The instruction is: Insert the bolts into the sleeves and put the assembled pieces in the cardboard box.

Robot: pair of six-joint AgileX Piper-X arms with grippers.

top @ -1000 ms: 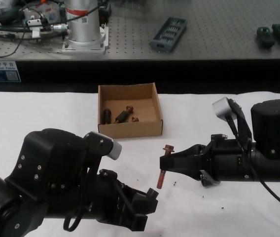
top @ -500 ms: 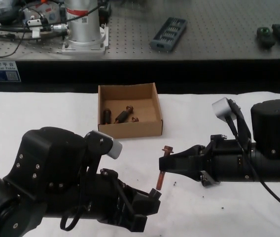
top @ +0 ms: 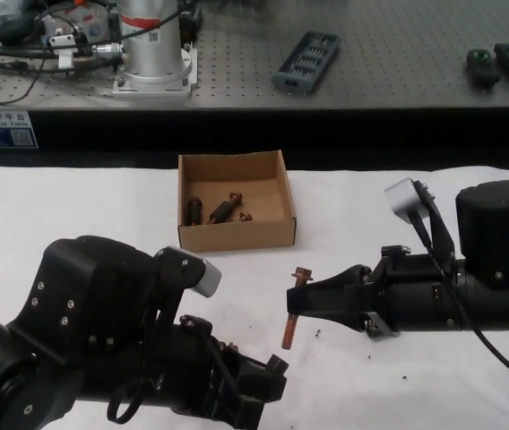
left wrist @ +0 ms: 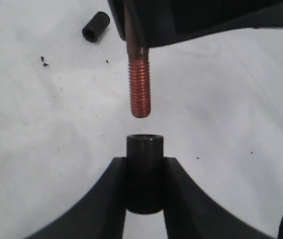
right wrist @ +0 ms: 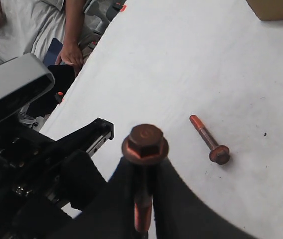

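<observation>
**Bolt** [top: 292, 309]: copper-coloured, flanged hex head, threaded lower shank. It is clamped upright in the right gripper [top: 297, 301], whose fingers grip the plain shank under the head. It hangs over the middle of the cloth, nearer than the box. Judged stiff, light and hard. The hold is best kept high so that the thread stays free.

**Sleeve** [left wrist: 144, 172]: short black tube with its open mouth facing the bolt tip. The left gripper [top: 268, 381] is closed around its lower body. The bolt tip sits close to the mouth, roughly in line and not touching. Judged rigid, smooth and apt to slip or tilt under side load, so a hold low on the barrel keeps the bore open.

**Spare bolt** [right wrist: 210, 140]: lies flat on the cloth.

**Spare sleeve** [left wrist: 95, 26]: lies on its side on the cloth.

**Cardboard box** [top: 237, 235]: open-topped, at the far centre of the cloth. It holds assembled pieces [top: 221, 211].

**Surface:** a white cloth [top: 75, 206] with a few dark specks.

**Room:** a perforated metal table [top: 371, 85] on the far side carries a metal post [top: 151, 45] and a blue rack [top: 306, 59].
</observation>
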